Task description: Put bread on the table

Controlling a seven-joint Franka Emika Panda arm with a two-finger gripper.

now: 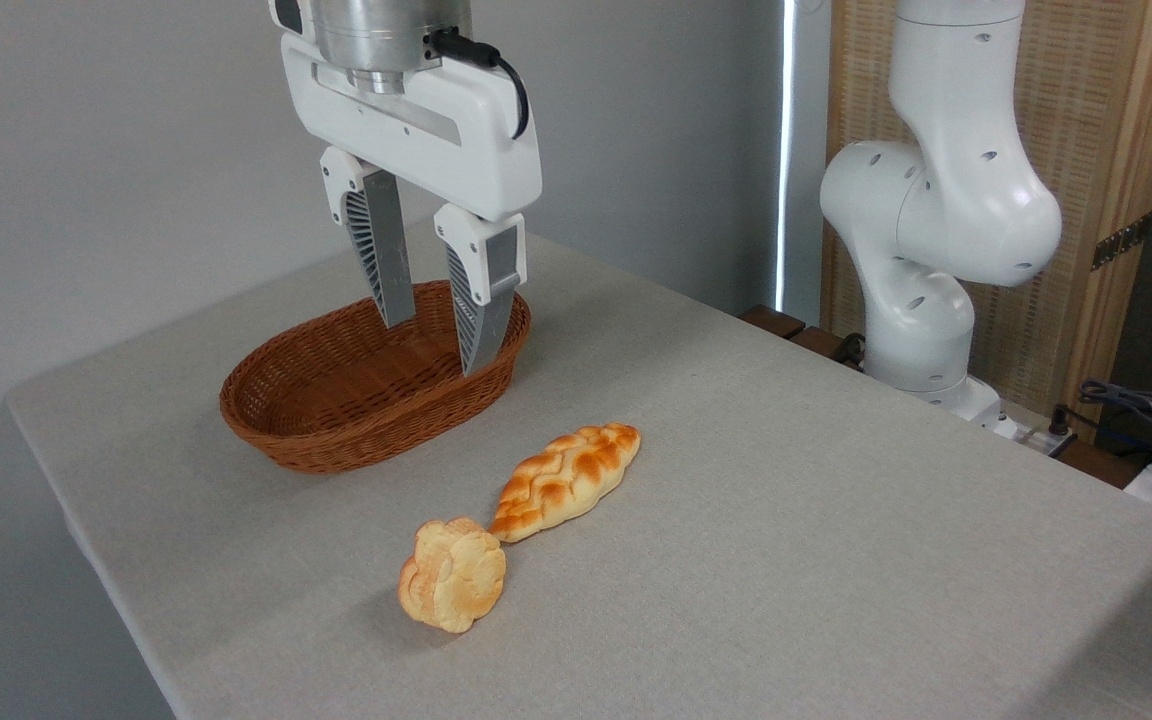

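The braided bread [566, 479] lies flat on the grey-beige table [836, 520], in front of the basket, its lower tip touching a round bun. My gripper [434, 347] hangs above the right half of the wicker basket [336, 420], fingers pointing down and open, with nothing between them. The basket looks empty. The gripper is well above and behind the bread, not touching it.
A round knobbly pale-golden bun [452, 574] rests on the table just left of and below the bread. The arm's white base [926, 300] stands at the back right beyond the table edge, with cables [1136, 405] beside it.
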